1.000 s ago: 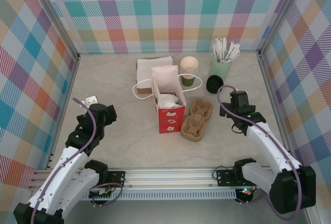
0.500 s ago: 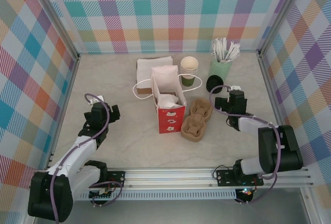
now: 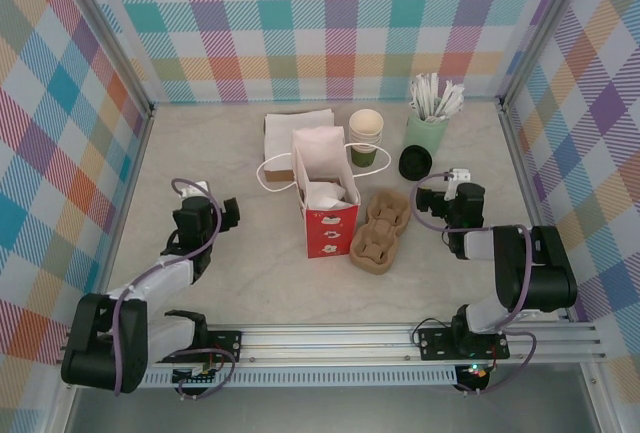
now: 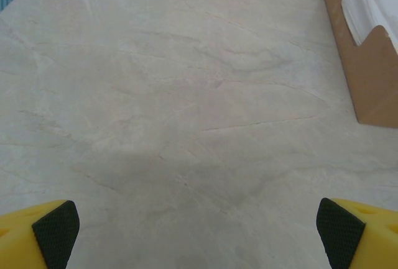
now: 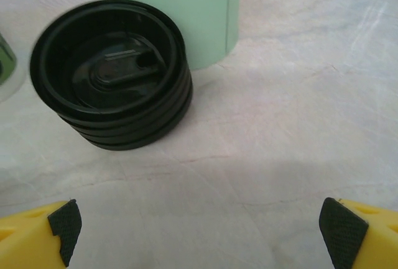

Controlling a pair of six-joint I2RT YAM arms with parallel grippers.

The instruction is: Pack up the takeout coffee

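At the back, just right of the red and white paper bag [image 3: 328,215], the small green paper cup with cream inside [image 3: 366,125] stands open-topped; stacked round black plastic lids [image 5: 112,73] lie before the right gripper [image 5: 199,228], its jaws wide and empty; the left gripper [image 4: 199,232] gapes likewise over the pale marbled table [image 4: 186,95].

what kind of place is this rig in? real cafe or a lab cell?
Most likely a lab cell staged as a takeout counter: plaid backdrop walls boxing in a marble-look table, with café props on it, such as a pulp cup carrier and a red paper bag.
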